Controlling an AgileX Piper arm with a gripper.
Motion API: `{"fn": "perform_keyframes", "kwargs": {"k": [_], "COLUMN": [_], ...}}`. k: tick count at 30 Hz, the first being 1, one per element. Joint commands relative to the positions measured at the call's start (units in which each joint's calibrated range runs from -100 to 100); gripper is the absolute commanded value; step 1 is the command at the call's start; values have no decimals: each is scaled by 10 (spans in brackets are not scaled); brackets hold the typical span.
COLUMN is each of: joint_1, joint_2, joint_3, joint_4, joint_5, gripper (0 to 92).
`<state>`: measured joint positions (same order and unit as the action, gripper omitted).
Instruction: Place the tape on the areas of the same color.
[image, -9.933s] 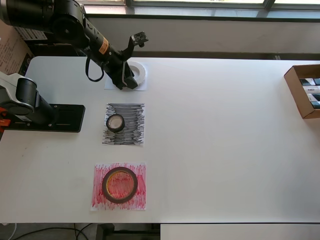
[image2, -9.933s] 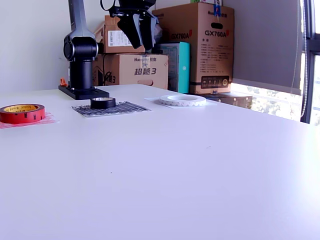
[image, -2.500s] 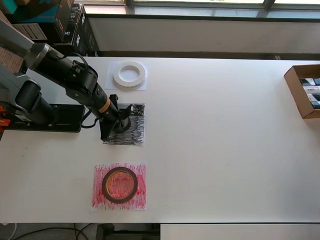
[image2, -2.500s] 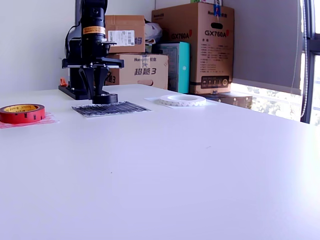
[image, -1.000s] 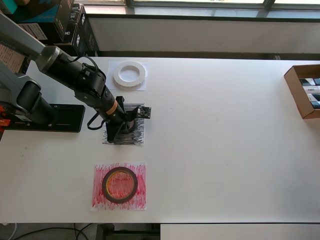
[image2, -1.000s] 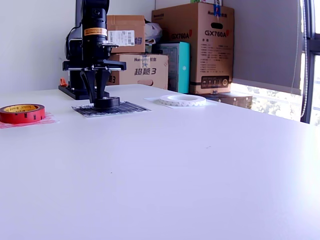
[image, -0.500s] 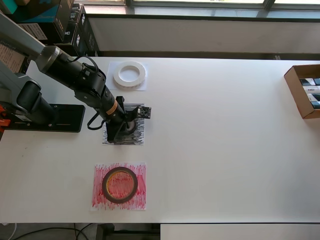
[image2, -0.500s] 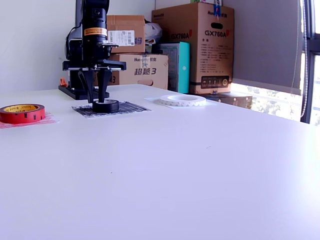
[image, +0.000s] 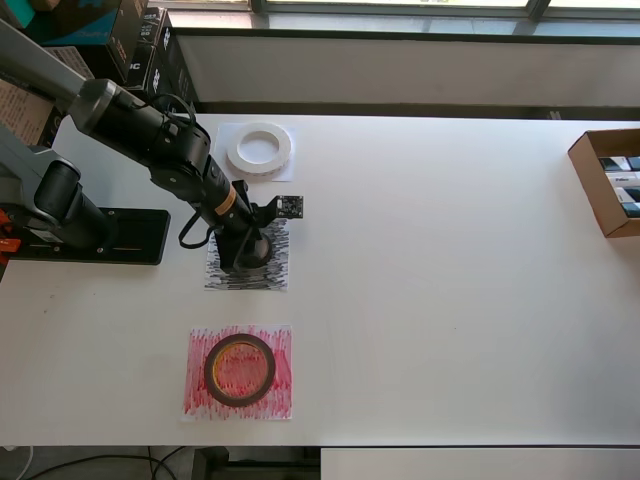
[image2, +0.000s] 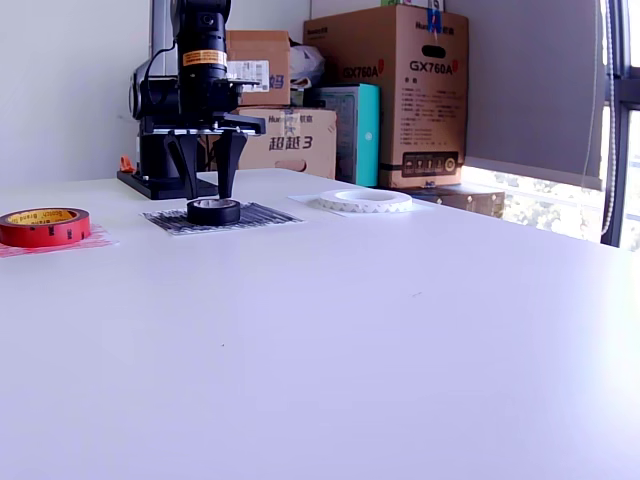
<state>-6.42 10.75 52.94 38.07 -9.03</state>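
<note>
The small black roll (image: 254, 250) (image2: 213, 211) lies flat on the scribbled black sheet (image: 272, 272) (image2: 262, 213). My gripper (image: 246, 246) (image2: 207, 190) hangs open just above it, fingers spread to either side and not touching it. Further back, the wide white ring (image: 259, 148) (image2: 365, 201) rests on the plain white sheet (image: 225, 172). The dark red roll (image: 212, 370) (image2: 44, 227) sits on the scribbled red sheet (image: 198, 402) (image2: 96, 240).
The arm's black base (image: 95, 236) stands at the overhead view's left edge of the table. An open cardboard box (image: 607, 182) sits at the right edge. Stacked cartons (image2: 390, 90) stand behind the table in the exterior view.
One second ago the fingers were closed on the black roll on its sheet. They have since opened, let it go, and the gripper has lifted slightly.
</note>
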Motion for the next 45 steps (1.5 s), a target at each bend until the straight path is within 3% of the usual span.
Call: {"fn": "perform_keyframes", "kwargs": {"k": [1,8,15,23,27,33,41,45], "joint_1": [4,3,0,47,72,118,154,154], "joint_2": [-46,-109,-233,-404,-506,-646,-844,-953], "joint_3": [2,-2,-32,-43,-36,-32,65,129], "joint_4": [2,8,1,0,0,2,0,0], "joint_5": [-5,-5,-58,-88,-88,-100,-231,-248], "gripper": [485,484,457,124,2,2,2,2]}}
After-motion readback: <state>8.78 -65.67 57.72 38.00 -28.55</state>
